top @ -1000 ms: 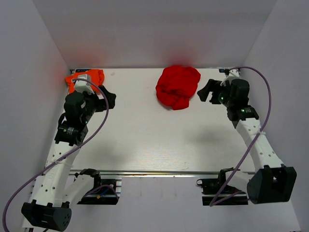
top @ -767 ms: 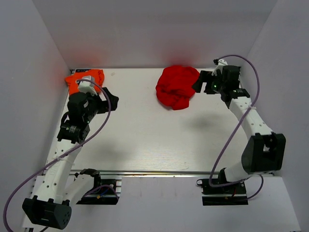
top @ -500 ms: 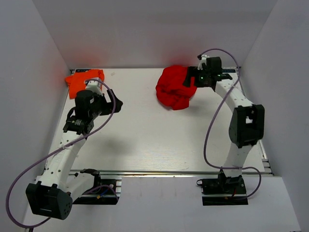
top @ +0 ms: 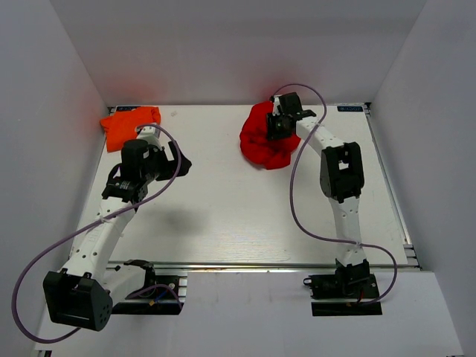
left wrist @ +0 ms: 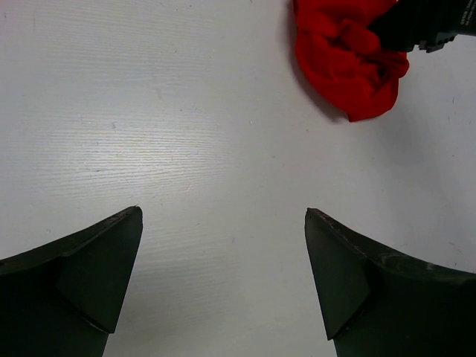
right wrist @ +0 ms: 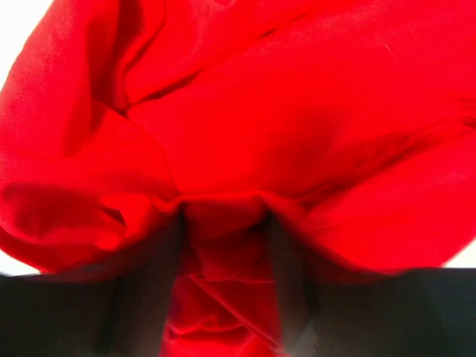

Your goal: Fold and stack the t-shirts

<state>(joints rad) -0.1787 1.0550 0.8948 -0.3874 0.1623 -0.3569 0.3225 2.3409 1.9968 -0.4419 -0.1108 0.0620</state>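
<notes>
Evidently going for the red t-shirt (top: 264, 145), bunched in a loose heap toward the far edge of the desk (top: 238, 216), right of centre. Has the right hand (top: 274, 126) pushed into the upper part of that heap, fingers part-way closed with a ridge of cloth puckered between them in the wrist view. Reads as a pinch on the fabric, probably taken high so that the wad can be lifted and shaken loose. Cannot tell which part of the garment sits in the pinch: no hem, sleeve or label in sight.

Holds the left hand (left wrist: 223, 216) wide open and empty above bare desk, left of centre, facing the red heap. Looks parked there to take a second edge once the cloth hangs free.

Shows the orange t-shirt (top: 128, 123) in the far left corner, lying fairly flat, well apart from the right hand.

Counts as an early stage for the red shirt: only the orange one folded, nothing stacked. Calls for spreading the red one flat before any fold. Risks hauling several layers at once, given soft cotton and so thick a fold in the grip.
</notes>
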